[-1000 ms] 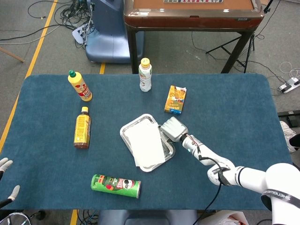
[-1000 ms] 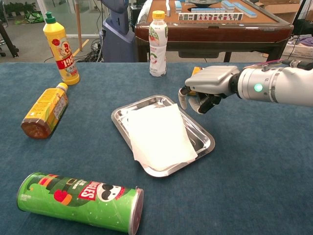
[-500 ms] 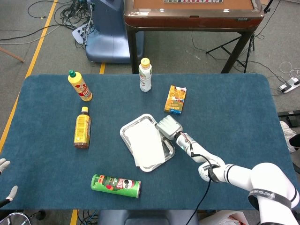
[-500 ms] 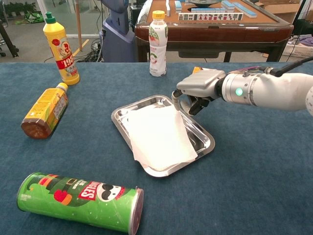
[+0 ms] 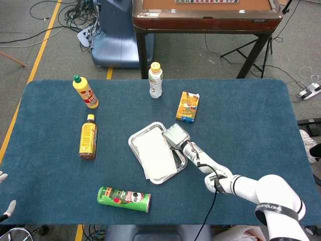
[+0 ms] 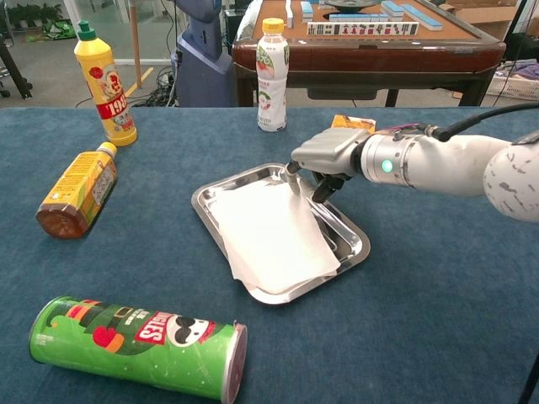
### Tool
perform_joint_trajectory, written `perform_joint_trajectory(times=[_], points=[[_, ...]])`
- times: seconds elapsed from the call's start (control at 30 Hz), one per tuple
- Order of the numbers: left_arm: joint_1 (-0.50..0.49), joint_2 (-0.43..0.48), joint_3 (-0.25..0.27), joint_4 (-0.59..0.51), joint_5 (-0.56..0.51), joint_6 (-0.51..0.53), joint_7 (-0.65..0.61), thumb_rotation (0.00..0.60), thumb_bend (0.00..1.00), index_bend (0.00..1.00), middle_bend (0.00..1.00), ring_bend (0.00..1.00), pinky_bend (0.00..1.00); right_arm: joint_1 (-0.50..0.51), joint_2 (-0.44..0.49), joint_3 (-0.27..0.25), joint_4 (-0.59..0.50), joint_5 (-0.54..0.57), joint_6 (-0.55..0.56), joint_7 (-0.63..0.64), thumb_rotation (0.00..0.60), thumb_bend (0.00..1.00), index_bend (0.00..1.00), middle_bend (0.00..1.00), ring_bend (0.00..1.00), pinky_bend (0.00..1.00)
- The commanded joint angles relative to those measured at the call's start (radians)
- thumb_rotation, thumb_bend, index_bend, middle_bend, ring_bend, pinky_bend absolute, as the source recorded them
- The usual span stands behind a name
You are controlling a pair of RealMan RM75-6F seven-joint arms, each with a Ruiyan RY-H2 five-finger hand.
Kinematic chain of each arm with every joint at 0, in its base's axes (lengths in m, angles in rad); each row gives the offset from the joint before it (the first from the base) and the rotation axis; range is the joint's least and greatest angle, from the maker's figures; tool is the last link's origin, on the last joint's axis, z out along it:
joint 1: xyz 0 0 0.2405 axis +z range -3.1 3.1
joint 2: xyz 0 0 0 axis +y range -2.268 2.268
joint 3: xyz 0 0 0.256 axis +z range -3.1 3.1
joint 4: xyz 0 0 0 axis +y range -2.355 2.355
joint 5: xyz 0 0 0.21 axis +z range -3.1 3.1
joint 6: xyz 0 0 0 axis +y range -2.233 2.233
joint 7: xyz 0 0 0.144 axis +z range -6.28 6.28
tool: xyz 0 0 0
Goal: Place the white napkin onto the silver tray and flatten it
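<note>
White napkin point(image 6: 271, 231) already lies on silver tray point(image 6: 354, 240) at counter centre, near corner overhanging rim at 6 o'clock w/ a small fold; still to be picked up. Right hand point(image 6: 324, 157) at tray's 1 o'clock, fingers curled down, empty, touching napkin's far corner. Left hand point(image 5: 6, 207): only fingertips show, state unclear.

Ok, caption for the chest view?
Right hand reaching over the white napkin lying on the silver tray.
</note>
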Motion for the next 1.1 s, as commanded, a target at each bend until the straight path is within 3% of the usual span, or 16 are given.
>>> perform_joint_trajectory(times=[0.03, 0.77, 1.1], points=[[0.002, 0.000, -0.001, 0.003, -0.003, 0.000, -0.003, 0.600, 0.27, 0.17, 0.15, 0.14, 0.00, 0.009, -0.015, 0.005, 0.016, 0.010, -0.001, -0.008, 0.399, 0.84, 0.38, 1.00, 1.00, 1.00], [0.015, 0.000, -0.005, 0.028, -0.022, 0.004, -0.034, 0.600, 0.27, 0.17, 0.15, 0.14, 0.00, 0.068, -0.123, 0.031, 0.147, 0.010, -0.027, 0.003, 0.398, 0.84, 0.38, 1.00, 1.00, 1.00], [0.018, -0.001, -0.005, 0.033, -0.023, 0.004, -0.039, 0.600, 0.27, 0.17, 0.15, 0.14, 0.00, 0.068, -0.129, 0.039, 0.139, -0.051, 0.012, 0.052, 0.398, 0.84, 0.38, 1.00, 1.00, 1.00]])
